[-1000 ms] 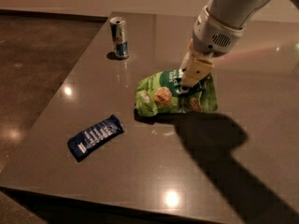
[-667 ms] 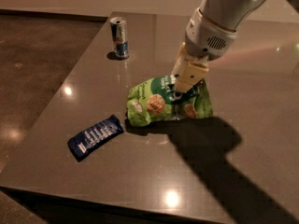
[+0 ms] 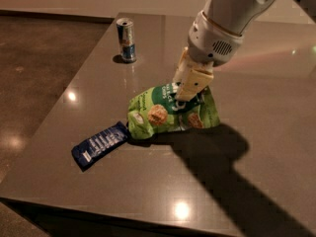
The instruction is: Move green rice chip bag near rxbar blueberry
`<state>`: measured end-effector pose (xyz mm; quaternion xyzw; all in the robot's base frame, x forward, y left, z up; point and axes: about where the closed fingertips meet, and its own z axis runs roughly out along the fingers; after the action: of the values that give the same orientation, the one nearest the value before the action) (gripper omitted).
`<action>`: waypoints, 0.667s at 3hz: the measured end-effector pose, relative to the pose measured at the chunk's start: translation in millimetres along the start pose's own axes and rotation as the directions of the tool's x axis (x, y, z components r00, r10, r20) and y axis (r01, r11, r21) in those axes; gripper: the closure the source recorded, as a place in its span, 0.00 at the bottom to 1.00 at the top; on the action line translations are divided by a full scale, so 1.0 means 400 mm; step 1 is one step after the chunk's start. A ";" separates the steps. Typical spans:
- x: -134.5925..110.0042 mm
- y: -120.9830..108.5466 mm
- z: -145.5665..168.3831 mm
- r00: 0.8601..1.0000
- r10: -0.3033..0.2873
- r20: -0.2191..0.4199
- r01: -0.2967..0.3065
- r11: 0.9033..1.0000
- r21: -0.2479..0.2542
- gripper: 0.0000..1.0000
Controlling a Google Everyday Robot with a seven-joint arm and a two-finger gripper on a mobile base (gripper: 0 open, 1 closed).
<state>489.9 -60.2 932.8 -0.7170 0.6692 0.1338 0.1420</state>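
The green rice chip bag (image 3: 170, 111) lies on the dark table, a crinkly light-green pouch with a dark round logo and tan rice cake pictures. Its left edge touches or nearly touches the rxbar blueberry (image 3: 101, 144), a flat dark blue wrapper with white text lying to its lower left. My gripper (image 3: 186, 94) comes down from the upper right on a white arm and is opening at the top of the bag.
An upright silver-and-blue drink can (image 3: 126, 39) stands at the back left of the table (image 3: 256, 147). The table's left edge runs diagonally past the can and the bar, and its front edge lies just below the bar. The arm's shadow falls on the right front.
My gripper has dragged the green bag to the left and toward the front, closing the gap to the blue bar. The bar and the can have not moved.
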 end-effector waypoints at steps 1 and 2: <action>-0.006 -0.006 0.000 1.000 -0.002 0.005 0.002 1.000 0.013 0.16; -0.011 -0.012 -0.001 1.000 -0.003 0.010 0.003 1.000 0.025 0.00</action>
<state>494.3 -55.9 934.9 -0.7157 0.6689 0.1289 0.1544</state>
